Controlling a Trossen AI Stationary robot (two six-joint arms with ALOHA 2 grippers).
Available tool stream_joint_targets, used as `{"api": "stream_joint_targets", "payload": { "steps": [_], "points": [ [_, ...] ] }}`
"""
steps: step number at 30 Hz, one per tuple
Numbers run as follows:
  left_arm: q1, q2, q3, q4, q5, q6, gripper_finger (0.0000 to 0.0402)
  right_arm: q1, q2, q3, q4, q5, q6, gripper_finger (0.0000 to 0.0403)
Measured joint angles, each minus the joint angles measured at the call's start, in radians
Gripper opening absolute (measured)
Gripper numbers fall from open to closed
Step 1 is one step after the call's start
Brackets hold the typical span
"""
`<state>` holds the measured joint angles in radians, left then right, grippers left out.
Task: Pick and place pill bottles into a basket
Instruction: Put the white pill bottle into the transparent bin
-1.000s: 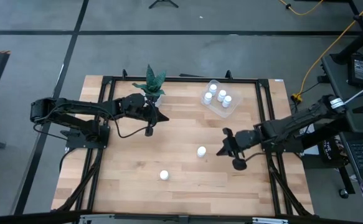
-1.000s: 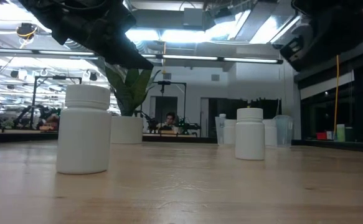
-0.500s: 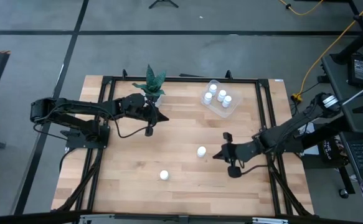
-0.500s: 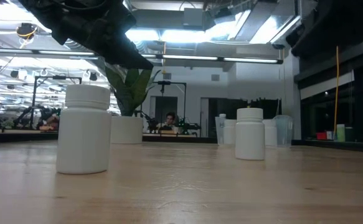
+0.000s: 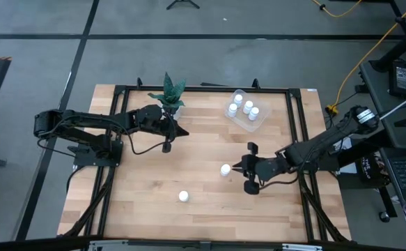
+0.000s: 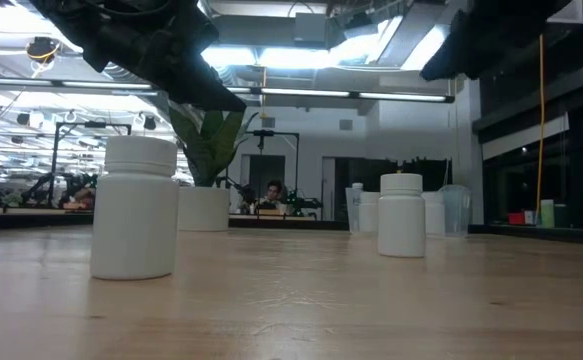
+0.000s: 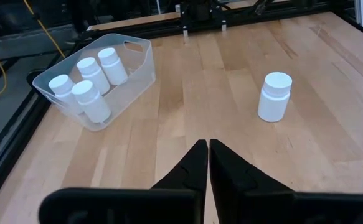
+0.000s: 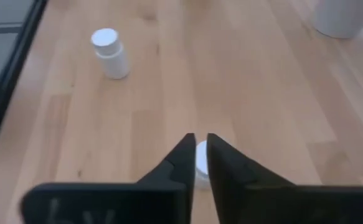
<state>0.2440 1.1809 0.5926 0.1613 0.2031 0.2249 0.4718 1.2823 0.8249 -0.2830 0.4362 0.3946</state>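
right gripper (image 5: 238, 167): hovering just beside the mid-table bottle (image 5: 225, 169), tips pointed at it. In right wrist view fingers (image 8: 182, 160) show a narrow slit, cap visible between/beyond them. Nearly pressed together, nothing pinched. Too narrow to go round the bottle as is; my guess it needs to spread before dropping on.

left gripper (image 5: 180, 131): parked near the plant pot (image 5: 173, 106), above the table. Fingertips (image 7: 197, 163) pressed together, empty. Waiting arm, imo kept back so it's out of right arm's way.

basket (image 5: 239, 120): clear tray at far side of table, right of plant. 4 bottles standing inside (image 5: 243, 107), bunched together; room left for more.

loose bottles: 2 on bare wood, both upright. One is the right gripper's target; other (image 5: 183, 196) sits nearer the front edge, well apart from both arms.

progress: 4 in, 2 to go, judging by the count.

why upright matters: caps up = clean top-down or side grab, no rolling.

obstacles: path from target to basket looks open across bare table (image 5: 203, 150). Bottles already in the basket crowd the drop spot; place into the free part or risk knocking them. Plant is on left arm's side, not in right arm's route.

room: low view shows a person far behind the table, clear of the arms.
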Motion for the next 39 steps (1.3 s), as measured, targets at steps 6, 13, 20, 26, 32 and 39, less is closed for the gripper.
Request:
{"api": "stream_joint_targets", "payload": {
  "steps": [6,13,20,26,32,39],
  "points": [
    [0.0,0.0,0.0,-0.001,0.0,0.006,0.0006,-0.042,0.008,0.0,-0.008,0.0,-0.009,0.0126],
    [0.0,0.0,0.0,-0.004,0.0,0.006,0.0004,-0.073,0.015,-0.001,-0.048,-0.001,-0.002,0.0236],
    [0.0,0.0,0.0,-0.004,0.0,0.006,0.0008,-0.105,0.077,-0.001,-0.051,-0.084,0.045,0.0292],
    [0.0,0.0,0.0,-0.004,0.0,0.006,0.0004,-0.11,0.12,-0.001,-0.034,-0.101,0.046,0.0288],
    [0.0,0.0,0.0,-0.003,0.0,0.005,0.0008,-0.11,0.186,-0.001,0.045,-0.12,0.045,0.0279],
    [0.0,0.0,0.0,-0.003,0.0,0.004,0.0004,-0.11,0.244,-0.001,0.054,-0.12,0.046,0.0279]
  ]
}}
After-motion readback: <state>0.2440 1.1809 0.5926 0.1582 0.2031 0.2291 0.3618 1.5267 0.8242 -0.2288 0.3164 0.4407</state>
